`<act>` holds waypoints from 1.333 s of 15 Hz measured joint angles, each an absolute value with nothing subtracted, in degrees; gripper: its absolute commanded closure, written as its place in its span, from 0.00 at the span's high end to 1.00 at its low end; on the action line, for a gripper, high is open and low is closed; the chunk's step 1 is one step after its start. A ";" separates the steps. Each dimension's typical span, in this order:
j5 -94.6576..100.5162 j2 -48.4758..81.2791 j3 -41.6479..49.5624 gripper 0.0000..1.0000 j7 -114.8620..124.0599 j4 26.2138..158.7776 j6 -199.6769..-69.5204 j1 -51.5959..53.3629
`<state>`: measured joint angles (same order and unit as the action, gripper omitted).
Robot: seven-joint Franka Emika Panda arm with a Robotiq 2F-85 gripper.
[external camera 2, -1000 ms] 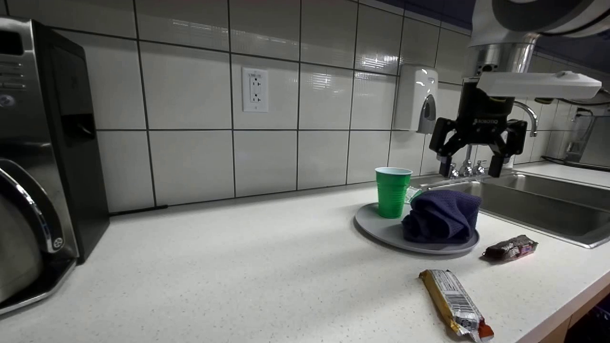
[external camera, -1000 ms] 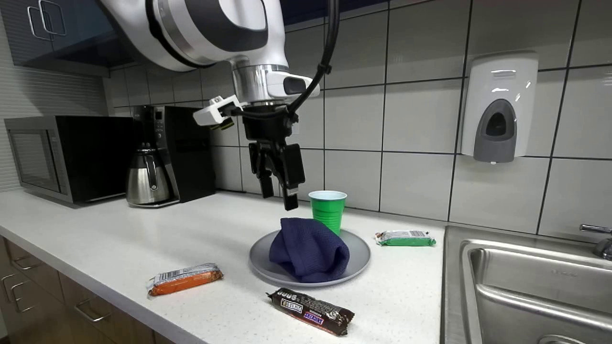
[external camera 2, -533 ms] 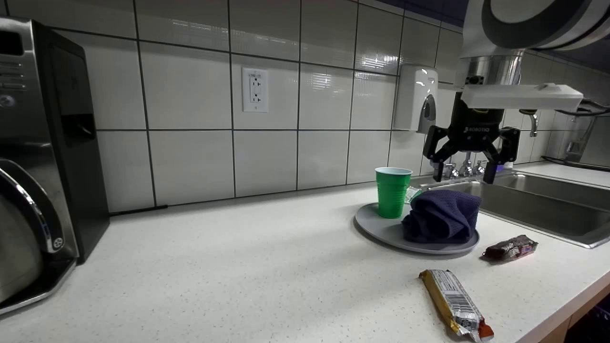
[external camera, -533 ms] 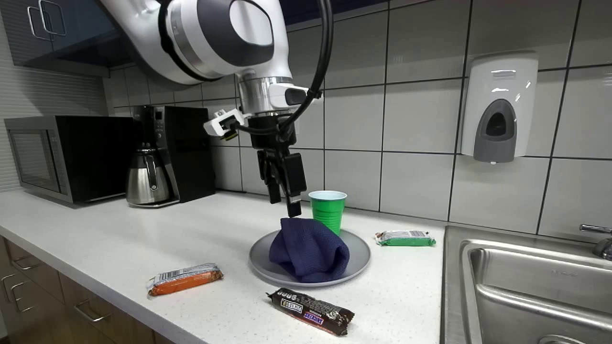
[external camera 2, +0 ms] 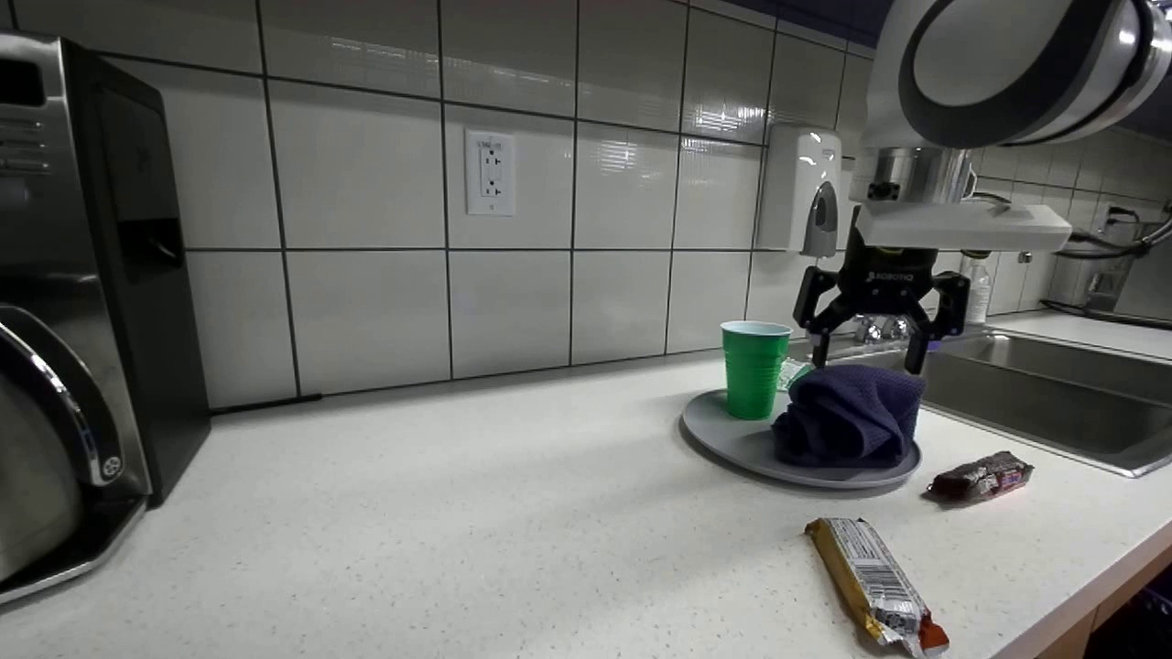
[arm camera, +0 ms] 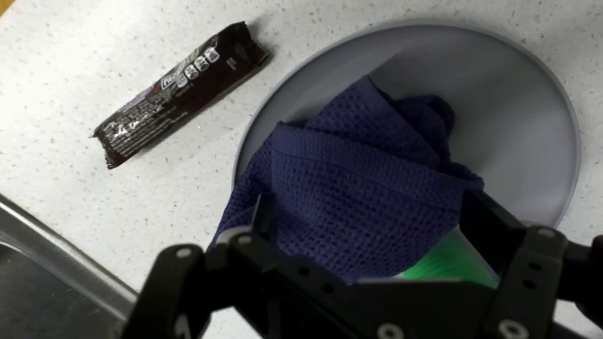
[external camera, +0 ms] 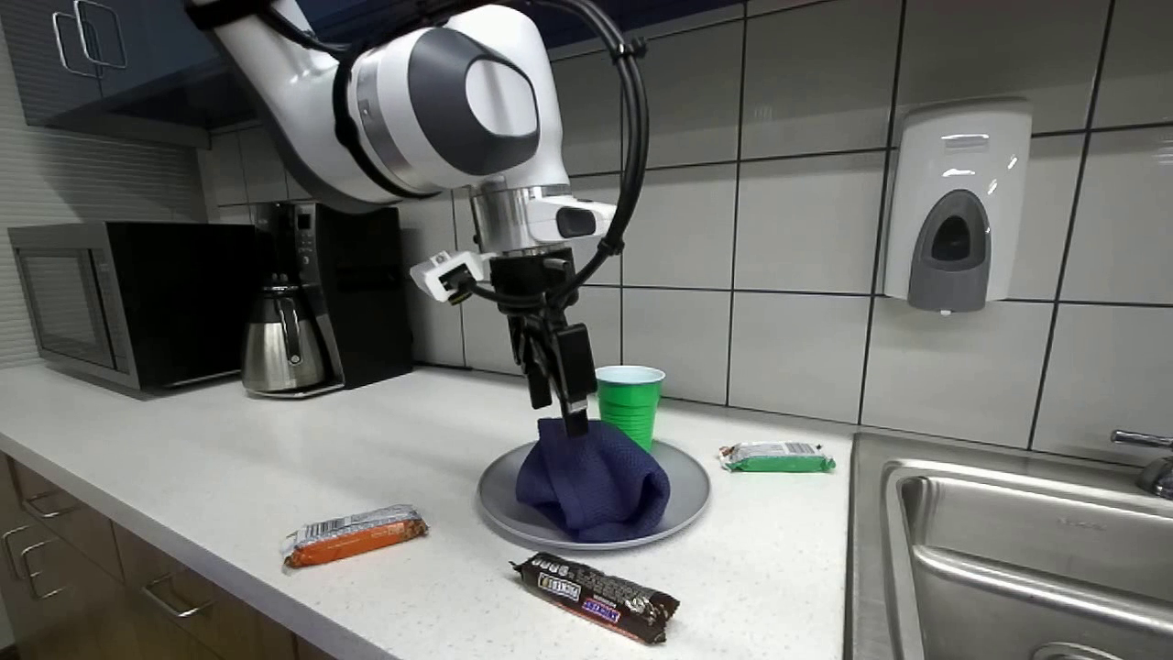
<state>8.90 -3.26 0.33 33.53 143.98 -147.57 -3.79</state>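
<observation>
In an exterior view, the plate [external camera: 689, 488] sits at lower centre of the frame, on the counter [external camera: 412, 440]. It carries the cloth [external camera: 591, 486] and, behind that, the cup [external camera: 630, 403]; the tool [external camera: 558, 416] is over the cloth. One bar [external camera: 356, 536] lies left of the plate, another bar [external camera: 600, 598] before it, a third bar [external camera: 777, 458] to its right, near the sink [external camera: 869, 550]. The microwave [external camera: 183, 302] and coffee maker [external camera: 367, 293] stand at left.

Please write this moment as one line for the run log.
pincer: open, over navy cloth; contact: unclear; cloth: bunched on gray plate; green cup: upright, same plate; dark bar: on counter
</observation>
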 measured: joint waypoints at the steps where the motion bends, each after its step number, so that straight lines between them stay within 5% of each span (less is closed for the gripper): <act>1: 9.20 -2.31 0.38 1.00 33.76 143.73 -148.17 -3.79; 15: 14.07 9.99 4.15 1.00 35.96 138.39 -150.48 -0.87; 16: 14.07 10.44 4.44 0.75 35.96 138.10 -150.49 -0.45; 20: 14.07 11.38 5.28 0.49 35.95 137.48 -150.63 0.80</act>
